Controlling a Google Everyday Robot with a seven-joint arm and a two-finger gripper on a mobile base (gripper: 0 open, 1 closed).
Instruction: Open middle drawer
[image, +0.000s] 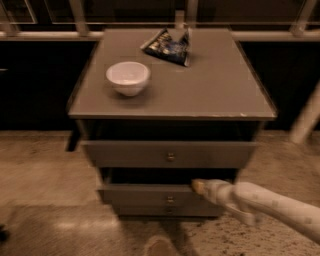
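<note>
The middle drawer (145, 194) is a grey flat front with a small round knob (170, 200). It stands partly pulled out of the grey cabinet, with a dark gap above it. My gripper (199, 187), at the end of the white arm (270, 205) coming from the lower right, is at the top edge of that drawer front, just right of the knob. It appears to touch the front.
The top drawer (170, 155) is pulled out further, above the middle one. The bottom drawer (165, 210) sits closed below. A white bowl (128, 77) and a dark snack bag (169, 47) lie on the cabinet top (210, 95). Speckled floor lies in front.
</note>
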